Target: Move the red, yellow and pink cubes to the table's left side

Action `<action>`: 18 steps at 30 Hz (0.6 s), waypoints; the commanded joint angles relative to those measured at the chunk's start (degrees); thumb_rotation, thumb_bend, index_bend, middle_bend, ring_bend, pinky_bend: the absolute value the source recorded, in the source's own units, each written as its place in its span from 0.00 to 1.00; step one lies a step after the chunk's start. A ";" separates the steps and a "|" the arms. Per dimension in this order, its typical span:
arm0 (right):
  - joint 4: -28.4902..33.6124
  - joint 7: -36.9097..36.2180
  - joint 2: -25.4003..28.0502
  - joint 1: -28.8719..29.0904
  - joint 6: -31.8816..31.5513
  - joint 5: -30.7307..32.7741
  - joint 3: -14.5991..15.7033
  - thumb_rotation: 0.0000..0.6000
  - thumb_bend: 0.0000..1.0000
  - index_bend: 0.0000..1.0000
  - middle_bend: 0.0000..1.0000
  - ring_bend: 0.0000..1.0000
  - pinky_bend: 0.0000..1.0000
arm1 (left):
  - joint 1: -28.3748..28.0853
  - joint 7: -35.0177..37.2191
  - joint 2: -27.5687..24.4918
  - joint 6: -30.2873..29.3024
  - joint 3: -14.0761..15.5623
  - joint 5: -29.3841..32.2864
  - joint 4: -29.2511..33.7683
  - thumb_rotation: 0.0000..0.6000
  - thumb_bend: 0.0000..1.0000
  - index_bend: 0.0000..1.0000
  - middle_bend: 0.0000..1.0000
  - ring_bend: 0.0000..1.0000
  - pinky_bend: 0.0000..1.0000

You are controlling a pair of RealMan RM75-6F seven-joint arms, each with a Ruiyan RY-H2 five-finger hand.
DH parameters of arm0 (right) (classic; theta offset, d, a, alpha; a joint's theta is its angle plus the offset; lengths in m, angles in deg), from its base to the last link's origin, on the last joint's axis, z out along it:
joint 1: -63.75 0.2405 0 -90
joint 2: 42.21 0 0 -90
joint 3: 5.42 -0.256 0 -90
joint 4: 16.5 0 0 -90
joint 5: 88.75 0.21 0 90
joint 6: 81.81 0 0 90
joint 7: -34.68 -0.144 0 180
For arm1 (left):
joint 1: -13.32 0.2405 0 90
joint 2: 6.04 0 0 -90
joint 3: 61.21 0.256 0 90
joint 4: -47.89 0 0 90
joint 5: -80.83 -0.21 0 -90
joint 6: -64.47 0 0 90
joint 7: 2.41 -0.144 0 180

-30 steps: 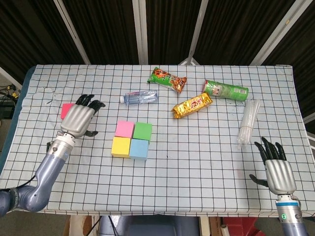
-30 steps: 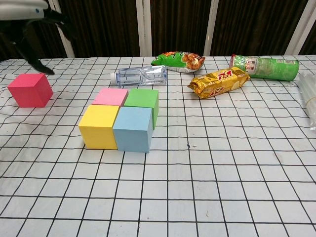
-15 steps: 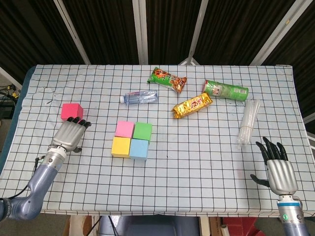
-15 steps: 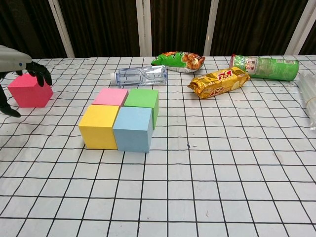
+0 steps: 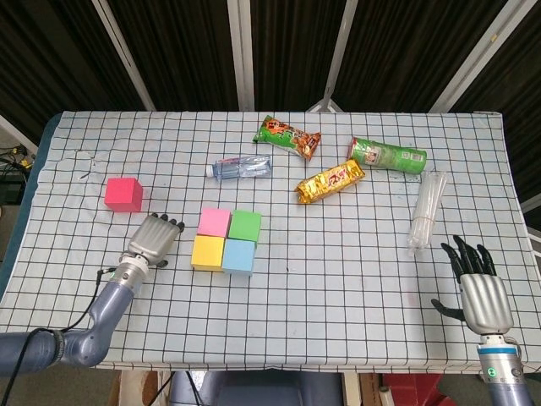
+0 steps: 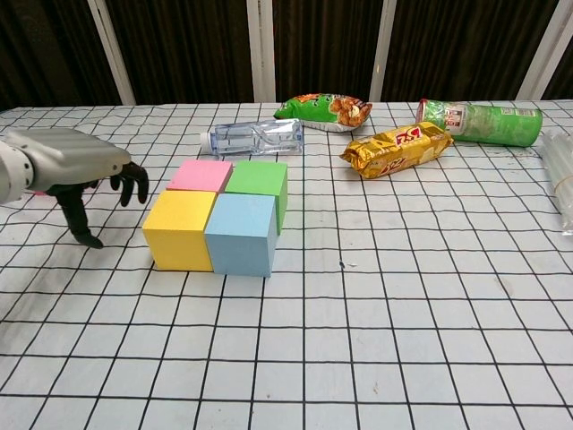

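Our left hand (image 5: 155, 239) hovers empty, fingers loosely spread, just left of the block of four cubes at the table's (image 5: 338, 279) middle. There the pink cube (image 5: 215, 222) sits behind the yellow cube (image 5: 207, 252), touching it, with a green cube (image 5: 245, 226) and a blue cube (image 5: 239, 256) alongside. The red cube (image 5: 123, 194) stands alone on the left side, apart from our hand. Our right hand (image 5: 479, 288) waits at the near right edge, fingers splayed and holding nothing.
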 commanded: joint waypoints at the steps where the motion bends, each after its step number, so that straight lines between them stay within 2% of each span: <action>1: -0.08 -0.18 0.05 0.04 -0.01 -0.09 -0.01 1.00 0.06 0.12 0.03 0.10 0.00 | -1.17 -0.65 2.07 0.22 -0.80 -1.28 0.07 1.00 0.18 0.34 0.41 0.35 0.40; 5: -0.15 -0.63 0.15 0.10 0.10 -0.21 0.02 1.00 0.06 0.12 0.03 0.10 0.00 | -1.62 0.59 4.30 -0.11 -1.85 -3.51 0.74 1.00 0.18 0.35 0.45 0.41 0.45; 10: -0.28 -1.16 0.27 0.18 0.29 -0.23 0.03 1.00 0.06 0.12 0.03 0.10 0.00 | -3.19 1.04 6.22 2.07 -3.43 -0.91 2.32 1.00 0.18 0.34 0.43 0.42 0.46; 13: -0.34 -1.29 0.31 0.22 0.30 -0.26 0.00 1.00 0.06 0.12 0.03 0.10 0.00 | -4.24 1.78 7.92 2.74 -4.87 -0.05 2.35 1.00 0.18 0.31 0.34 0.36 0.43; 18: -0.37 -1.77 0.49 0.09 0.06 -0.35 0.00 1.00 0.06 0.12 0.03 0.10 0.00 | -5.50 1.15 10.61 1.31 -5.82 -1.58 0.15 1.00 0.17 0.27 0.19 0.19 0.30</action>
